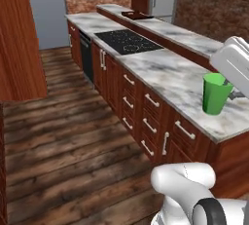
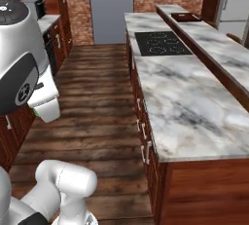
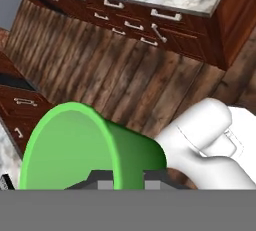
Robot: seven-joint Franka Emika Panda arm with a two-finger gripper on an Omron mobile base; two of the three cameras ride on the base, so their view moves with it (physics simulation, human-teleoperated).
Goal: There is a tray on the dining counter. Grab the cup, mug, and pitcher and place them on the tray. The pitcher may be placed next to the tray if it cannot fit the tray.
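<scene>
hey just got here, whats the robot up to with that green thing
The robot arm is carrying the green cup. The hand view shows the cup gripped between the fingers and upright, its open mouth facing the camera, with wooden floor below. From the left base view it hangs near the corner of the marble kitchen counter with the cooktop. The tray waits far off on the raised dining counter, with nothing visible on it yet.

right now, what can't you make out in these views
1. What lies in the tray: both base views, too far and small.
2. How the cup is gripped: left base view, the white arm link covers the hand.
</scene>
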